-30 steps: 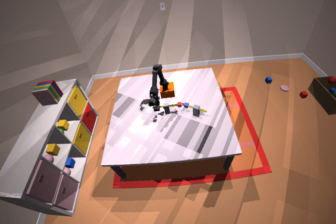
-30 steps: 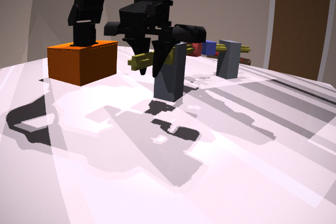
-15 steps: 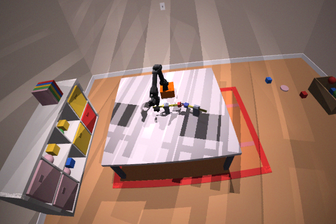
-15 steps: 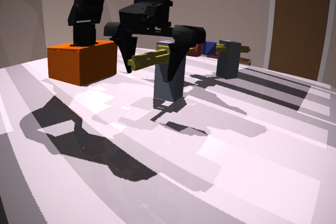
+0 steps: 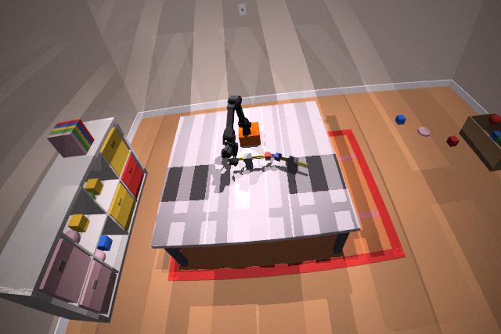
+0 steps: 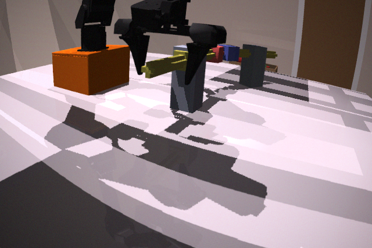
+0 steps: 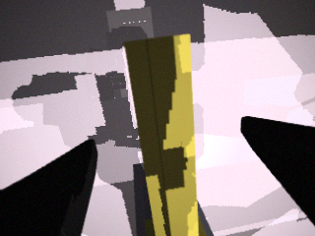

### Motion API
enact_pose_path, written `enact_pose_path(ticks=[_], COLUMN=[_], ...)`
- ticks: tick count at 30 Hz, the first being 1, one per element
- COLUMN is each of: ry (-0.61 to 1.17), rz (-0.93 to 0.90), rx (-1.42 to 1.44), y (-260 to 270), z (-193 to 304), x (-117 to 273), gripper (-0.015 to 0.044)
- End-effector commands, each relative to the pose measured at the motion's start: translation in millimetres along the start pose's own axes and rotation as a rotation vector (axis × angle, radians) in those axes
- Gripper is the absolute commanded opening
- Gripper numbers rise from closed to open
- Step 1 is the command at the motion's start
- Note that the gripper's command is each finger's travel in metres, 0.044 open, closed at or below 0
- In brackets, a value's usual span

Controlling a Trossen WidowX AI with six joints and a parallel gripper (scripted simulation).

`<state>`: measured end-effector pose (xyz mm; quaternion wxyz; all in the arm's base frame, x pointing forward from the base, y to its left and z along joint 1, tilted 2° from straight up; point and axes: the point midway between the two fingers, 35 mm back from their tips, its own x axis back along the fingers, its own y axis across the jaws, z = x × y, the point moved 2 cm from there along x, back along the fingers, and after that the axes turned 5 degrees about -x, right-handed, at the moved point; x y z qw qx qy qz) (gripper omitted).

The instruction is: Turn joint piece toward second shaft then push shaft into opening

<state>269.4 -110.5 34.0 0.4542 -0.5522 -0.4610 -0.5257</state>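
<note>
The second shaft (image 5: 257,156) (image 6: 163,65) (image 7: 184,118) is a yellow bar through the near grey block (image 5: 248,163) (image 6: 188,95). My gripper (image 5: 233,161) (image 6: 164,78) (image 7: 169,135) is open and empty, with its fingers on either side of the shaft's outer end and a gap to each side in the wrist view. The shaft's inner end reaches the red part (image 5: 267,155) (image 6: 217,54) of the joint; how deep it sits is too small to tell. The blue part (image 5: 277,156) (image 6: 231,52) adjoins the fixed yellow shaft (image 5: 301,165) (image 6: 271,54), which passes through the far grey block (image 5: 290,164) (image 6: 253,68).
The arm stands on an orange box (image 5: 249,139) (image 6: 109,68) behind the near block on the white table (image 5: 243,220). A shelf unit (image 5: 44,209) stands left of the table. A toy crate (image 5: 481,142) stands on the floor at the far right.
</note>
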Motion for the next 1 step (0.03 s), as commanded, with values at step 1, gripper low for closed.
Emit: enact_pose_path(ticks=[1], ry=[0.003], rz=[-0.027], rx=[0.003], y=[3.6], z=[-1.6], x=[19.7], gripper=[0.0440])
